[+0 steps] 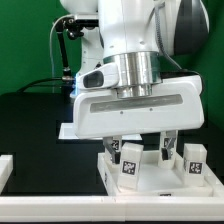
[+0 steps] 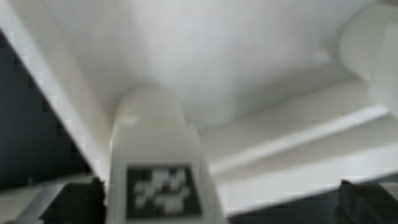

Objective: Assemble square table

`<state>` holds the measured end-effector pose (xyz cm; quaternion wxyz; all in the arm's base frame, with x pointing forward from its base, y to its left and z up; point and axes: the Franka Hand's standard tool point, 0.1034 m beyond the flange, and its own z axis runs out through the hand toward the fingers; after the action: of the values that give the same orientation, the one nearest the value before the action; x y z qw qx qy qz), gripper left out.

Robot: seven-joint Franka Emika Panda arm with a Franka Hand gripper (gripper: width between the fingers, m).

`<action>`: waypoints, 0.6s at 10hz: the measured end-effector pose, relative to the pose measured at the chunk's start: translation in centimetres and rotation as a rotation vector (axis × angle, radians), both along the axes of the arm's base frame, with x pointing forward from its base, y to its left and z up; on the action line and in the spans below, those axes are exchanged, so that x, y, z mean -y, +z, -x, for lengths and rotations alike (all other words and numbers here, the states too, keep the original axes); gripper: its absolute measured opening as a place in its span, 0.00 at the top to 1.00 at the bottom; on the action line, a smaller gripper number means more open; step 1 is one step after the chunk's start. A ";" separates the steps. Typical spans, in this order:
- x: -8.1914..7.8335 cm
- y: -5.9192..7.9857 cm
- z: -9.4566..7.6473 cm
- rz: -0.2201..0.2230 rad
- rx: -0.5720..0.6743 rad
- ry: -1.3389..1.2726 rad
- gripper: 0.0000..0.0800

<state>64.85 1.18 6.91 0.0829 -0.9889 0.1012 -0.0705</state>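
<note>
The white square table slab [image 1: 150, 185] lies at the exterior view's bottom right, with white tagged leg blocks standing upright on it. One leg [image 1: 130, 163] is nearest the camera, another [image 1: 195, 163] stands toward the exterior view's right. My gripper [image 1: 141, 148] hangs low over the slab among the legs. In the wrist view a tagged leg [image 2: 160, 165] stands between my dark fingertips [image 2: 75, 203], close to one finger and well apart from the other. The slab's white surface [image 2: 249, 70] fills the background. The jaws stand wide apart around the leg and do not squeeze it.
A long white border rail [image 1: 5, 172] lies at the exterior view's bottom left edge. A flat white piece [image 1: 68, 129] shows behind my hand on the black table. A green wall stands at the back.
</note>
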 end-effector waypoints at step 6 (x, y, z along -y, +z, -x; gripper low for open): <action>1.3 0.0 0.0 0.008 -0.002 -0.033 0.72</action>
<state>64.89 -0.17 6.92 0.0778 -0.9875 0.1172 -0.0711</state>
